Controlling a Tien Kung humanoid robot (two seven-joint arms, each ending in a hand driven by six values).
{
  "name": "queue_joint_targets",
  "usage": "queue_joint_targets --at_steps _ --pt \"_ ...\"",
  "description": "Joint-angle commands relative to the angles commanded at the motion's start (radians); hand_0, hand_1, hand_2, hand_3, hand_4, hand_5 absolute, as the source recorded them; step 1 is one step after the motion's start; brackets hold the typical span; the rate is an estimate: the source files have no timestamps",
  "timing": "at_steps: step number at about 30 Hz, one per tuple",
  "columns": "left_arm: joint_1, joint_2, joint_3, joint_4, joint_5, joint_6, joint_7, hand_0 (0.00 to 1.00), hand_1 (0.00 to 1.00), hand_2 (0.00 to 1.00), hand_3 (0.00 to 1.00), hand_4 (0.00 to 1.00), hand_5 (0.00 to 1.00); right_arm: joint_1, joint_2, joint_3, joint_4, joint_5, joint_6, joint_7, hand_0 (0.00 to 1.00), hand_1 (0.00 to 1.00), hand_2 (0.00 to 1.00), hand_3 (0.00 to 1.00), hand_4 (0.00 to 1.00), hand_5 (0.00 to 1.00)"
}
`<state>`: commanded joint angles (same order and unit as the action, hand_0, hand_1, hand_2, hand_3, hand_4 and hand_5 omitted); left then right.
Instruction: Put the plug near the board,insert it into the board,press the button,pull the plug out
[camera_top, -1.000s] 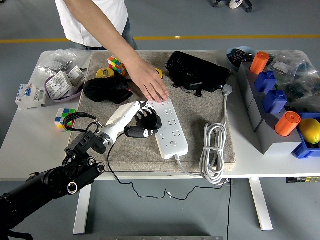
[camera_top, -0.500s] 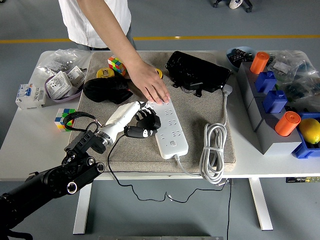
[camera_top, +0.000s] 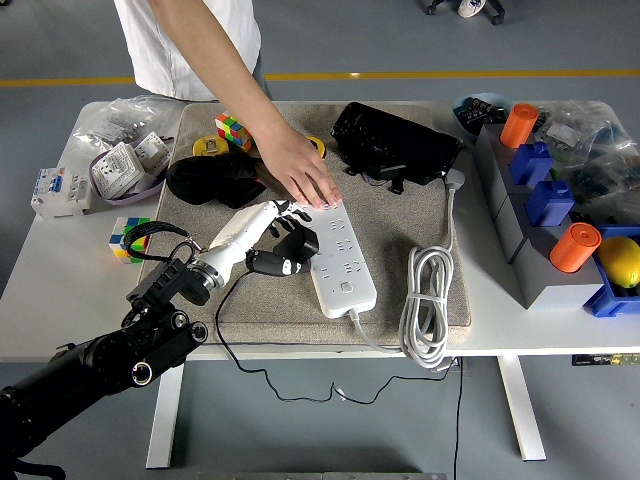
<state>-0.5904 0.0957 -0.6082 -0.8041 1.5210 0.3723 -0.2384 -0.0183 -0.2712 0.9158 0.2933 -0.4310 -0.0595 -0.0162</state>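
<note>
A white power strip (camera_top: 345, 262) lies lengthwise on a beige mat (camera_top: 400, 225). Its button (camera_top: 346, 288) is at the near end. My left hand (camera_top: 283, 240) has a white back and black fingers. It hovers at the strip's left edge, its fingers opening off a black plug (camera_top: 270, 264). The plug's thin black cord (camera_top: 232, 345) trails down over the table's front edge. I cannot tell whether the plug's pins touch a socket. A person's hand (camera_top: 300, 172) lies flat on the strip's far end.
The strip's white cable lies coiled (camera_top: 428, 300) on the mat's right side. A black bag (camera_top: 395, 145) and a black cloth (camera_top: 210, 180) sit at the back. A Rubik's cube (camera_top: 130, 238) is left of the mat. Grey bins (camera_top: 545, 265) with orange cylinders (camera_top: 574, 247) stand on the right.
My left hand with the plug has stayed at the strip's edge. The person's hand has stayed on the strip.
</note>
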Motion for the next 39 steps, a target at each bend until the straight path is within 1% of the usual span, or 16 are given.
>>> queue_joint_targets --at_steps 3,5,8,10,11,16,17,19,21,22,23,26,28,29,30,39 --pt "0.000 0.001 0.000 -0.002 0.000 -0.008 0.001 0.442 0.611 0.680 0.686 0.998 0.183 0.000 0.000 -0.001 0.000 0.000 0.000 0.000 0.678 0.690 0.687 0.594 0.998 0.579" --pt "0.002 0.001 -0.001 -0.002 -0.004 -0.008 -0.005 0.453 0.614 0.679 0.686 0.998 0.201 0.000 0.000 0.000 0.001 -0.001 0.000 0.001 0.678 0.692 0.686 0.594 0.998 0.579" --pt "0.009 0.004 -0.009 -0.014 -0.010 -0.003 -0.020 0.453 0.614 0.679 0.686 0.998 0.201 -0.001 0.000 0.000 0.001 -0.002 0.001 0.001 0.678 0.692 0.686 0.594 0.998 0.579" --pt "0.013 0.008 -0.021 -0.033 -0.019 0.002 -0.034 0.453 0.614 0.679 0.686 0.998 0.201 0.000 0.000 -0.001 0.001 -0.002 0.001 0.001 0.678 0.692 0.686 0.594 0.998 0.579" --pt "0.015 0.009 -0.025 -0.041 -0.022 0.003 -0.039 0.477 0.642 0.709 0.699 0.998 0.237 0.000 0.000 -0.001 0.001 -0.002 0.001 0.001 0.677 0.691 0.686 0.594 0.998 0.578" --pt "0.028 0.019 -0.055 -0.094 -0.036 0.014 -0.066 0.477 0.642 0.709 0.699 0.998 0.237 -0.001 0.000 -0.002 0.001 -0.001 0.000 0.001 0.677 0.691 0.686 0.594 0.998 0.578" --pt "0.032 0.021 -0.060 -0.103 -0.041 0.018 -0.072 0.521 0.660 0.721 0.703 0.998 0.381 -0.001 0.000 -0.002 0.001 -0.001 0.001 0.001 0.677 0.692 0.686 0.594 0.998 0.579" --pt "0.045 0.033 -0.070 -0.132 -0.055 0.026 -0.082 0.521 0.660 0.721 0.703 0.998 0.381 -0.001 0.000 0.001 0.002 -0.005 0.001 0.001 0.677 0.692 0.686 0.594 0.998 0.579" --pt "0.064 0.052 -0.072 -0.164 -0.080 0.035 -0.093 0.521 0.660 0.721 0.703 0.998 0.381 -0.002 -0.001 0.004 0.003 -0.009 0.001 0.002 0.677 0.692 0.686 0.594 0.998 0.579" --pt "0.076 0.063 -0.073 -0.184 -0.084 0.038 -0.091 0.521 0.660 0.721 0.703 0.998 0.381 -0.002 -0.002 0.004 0.003 -0.009 0.001 0.002 0.677 0.692 0.686 0.594 0.998 0.579" --pt "0.089 0.075 -0.075 -0.203 -0.079 0.042 -0.086 0.648 0.709 0.743 0.712 0.964 0.576 -0.003 -0.002 0.005 0.002 -0.009 0.001 0.002 0.676 0.691 0.686 0.593 0.998 0.579" --pt "0.115 0.097 -0.078 -0.233 -0.062 0.044 -0.064 0.648 0.709 0.743 0.712 0.964 0.576 -0.005 -0.002 0.004 0.001 -0.007 0.001 0.002 0.676 0.691 0.686 0.593 0.998 0.579" --pt "0.124 0.104 -0.077 -0.244 -0.052 0.046 -0.054 0.648 0.709 0.743 0.712 0.964 0.576 -0.006 -0.002 0.002 0.001 -0.006 0.001 0.002 0.676 0.691 0.686 0.593 0.998 0.579" --pt "0.130 0.108 -0.075 -0.250 -0.039 0.046 -0.047 0.710 0.746 0.759 0.717 0.874 0.598 -0.006 -0.002 0.001 0.001 -0.006 0.001 0.002 0.677 0.691 0.686 0.594 0.998 0.579" --pt "0.134 0.111 -0.074 -0.253 -0.030 0.045 -0.043 0.710 0.746 0.759 0.717 0.874 0.598 -0.005 -0.002 0.003 0.003 -0.008 0.001 0.002 0.677 0.691 0.686 0.594 0.998 0.579" --pt "0.146 0.113 -0.037 -0.247 0.009 0.035 -0.023 0.715 0.757 0.767 0.728 0.860 0.609 -0.005 -0.005 0.011 0.006 -0.013 0.001 0.004 0.677 0.691 0.686 0.593 0.998 0.579"
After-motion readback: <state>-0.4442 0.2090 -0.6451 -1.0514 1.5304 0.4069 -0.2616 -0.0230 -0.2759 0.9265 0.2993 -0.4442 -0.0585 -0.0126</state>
